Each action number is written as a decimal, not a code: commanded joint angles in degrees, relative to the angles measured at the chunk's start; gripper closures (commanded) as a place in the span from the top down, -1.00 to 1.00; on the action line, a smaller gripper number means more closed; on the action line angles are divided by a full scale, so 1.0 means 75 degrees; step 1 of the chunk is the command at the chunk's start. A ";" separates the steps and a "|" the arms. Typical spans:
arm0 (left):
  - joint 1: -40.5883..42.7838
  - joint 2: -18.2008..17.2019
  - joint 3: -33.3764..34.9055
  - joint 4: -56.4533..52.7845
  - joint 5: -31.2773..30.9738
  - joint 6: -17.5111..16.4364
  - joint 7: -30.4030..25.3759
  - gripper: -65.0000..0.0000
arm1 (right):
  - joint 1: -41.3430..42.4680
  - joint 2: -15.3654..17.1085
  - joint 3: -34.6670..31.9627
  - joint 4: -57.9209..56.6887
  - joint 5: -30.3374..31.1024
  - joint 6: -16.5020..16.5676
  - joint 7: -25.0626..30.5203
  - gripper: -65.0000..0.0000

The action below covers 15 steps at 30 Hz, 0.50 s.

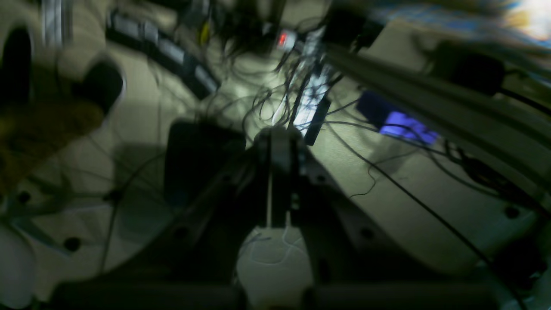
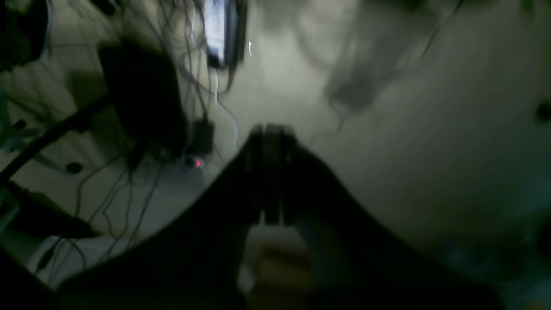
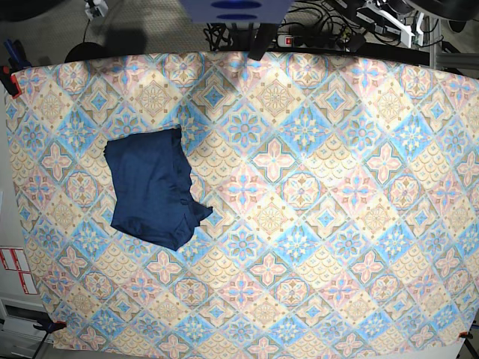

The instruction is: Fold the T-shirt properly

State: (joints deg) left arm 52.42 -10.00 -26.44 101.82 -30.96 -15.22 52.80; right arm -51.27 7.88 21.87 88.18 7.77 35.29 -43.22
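Observation:
The T-shirt (image 3: 153, 187) is dark navy and lies folded into a rough rectangle on the left part of the table in the base view, with one corner sticking out at its lower right. Parts of my arms show at the top edge of the base view. The left wrist view is blurred: my left gripper (image 1: 280, 134) points at the floor, its fingers pressed together with nothing between them. The right wrist view is dark and blurred: my right gripper (image 2: 269, 129) also has its fingers together and holds nothing. The shirt shows in neither wrist view.
A pastel patterned tablecloth (image 3: 314, 187) covers the whole table. Cables and a power strip (image 3: 314, 37) lie on the floor behind the table's far edge. Tangled cables (image 1: 310, 99) and dark boxes (image 2: 142, 94) fill the wrist views.

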 commanded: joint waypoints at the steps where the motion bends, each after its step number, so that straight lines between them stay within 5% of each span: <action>1: 0.0072 -0.0067 0.0096 -0.0266 -0.0086 -0.0039 -0.0235 -1.00 | 0.0172 0.0104 0.0056 -0.0300 0.0165 0.0083 0.0330 -1.00; 6: -0.0525 -0.0173 0.1069 -0.2200 0.0617 -0.0039 -0.1477 -1.00 | 0.1062 0.0104 0.0021 -0.2925 0.0130 0.0083 0.1291 -1.00; 15: -0.1909 -0.0185 0.2628 -0.5646 0.1379 -0.0027 -0.3716 -1.00 | 0.2352 0.0127 -0.1351 -0.6559 0.0119 0.0071 0.3507 -1.00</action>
State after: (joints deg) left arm 37.17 -11.05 -6.59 58.94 -20.53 -15.22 24.77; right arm -31.90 8.21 11.53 38.85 9.19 35.57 -15.57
